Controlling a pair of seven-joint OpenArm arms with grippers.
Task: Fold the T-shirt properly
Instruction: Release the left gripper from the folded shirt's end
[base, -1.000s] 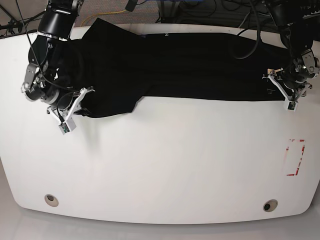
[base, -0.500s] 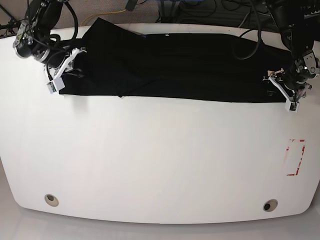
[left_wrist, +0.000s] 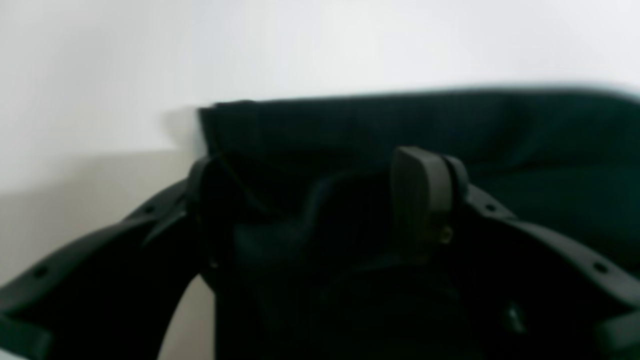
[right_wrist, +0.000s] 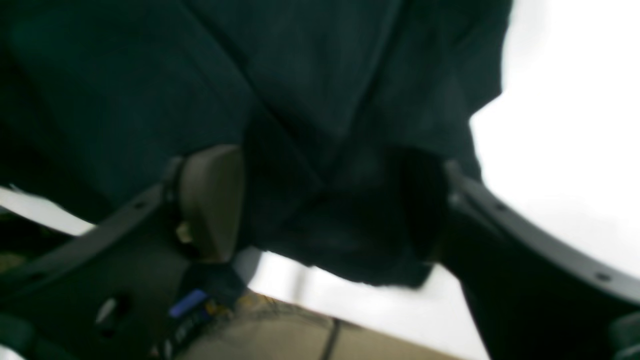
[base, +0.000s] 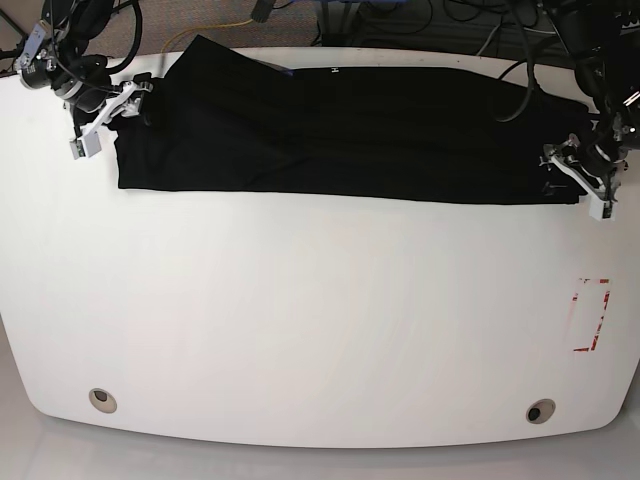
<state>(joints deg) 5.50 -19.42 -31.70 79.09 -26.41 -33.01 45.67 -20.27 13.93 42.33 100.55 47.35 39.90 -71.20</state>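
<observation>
Both arms' fingers are open above opposite ends of the T-shirt (base: 340, 130), seemingly stretched flat across the table (base: 320, 320).

The black T-shirt (base: 340, 130) lay stretched in a long band across the top of the white table (base: 320, 330). The right gripper (base: 105, 115) sat at its upper-left end, the left gripper (base: 585, 185) at the far right edge. A red-marked rectangle (base: 590, 315) showed at lower right, plus two round holes (base: 101, 399) near the bottom edge.
</observation>
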